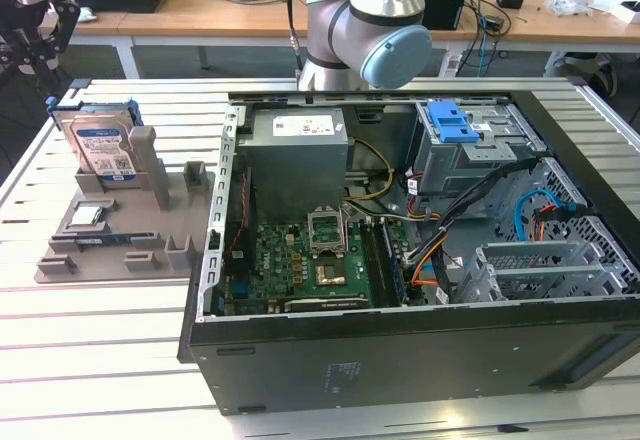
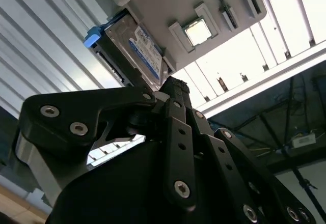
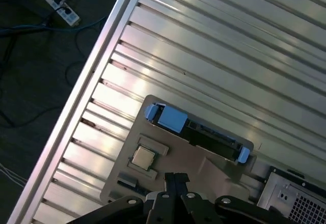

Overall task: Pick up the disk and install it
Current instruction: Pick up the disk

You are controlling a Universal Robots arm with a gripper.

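The gripper point(image 3: 175, 177) is closed, its black fingertips point(image 2: 177, 88) pressed together with nothing held between them. Directly ahead of the jaws lies a grey moulded holder point(image 3: 191, 158), and farther off on it sits a small square chip point(image 3: 143, 156) in its own recess. Before the chip, nearer the jaws, the disk point(image 3: 204, 134) stands on edge in a slot of the holder, untouched. It is a silver-grey metal hard drive clipped in a blue plastic frame with a blue tab at one end. In the second wrist view its face point(image 2: 137, 51) carries a white-and-blue label whose print cannot be made out. Farther out is the slatted aluminium table point(image 3: 229, 56). Well apart from the disk point(image 1: 100, 145), to the exterior view's right, is the open computer case point(image 1: 400, 350), motherboard exposed.
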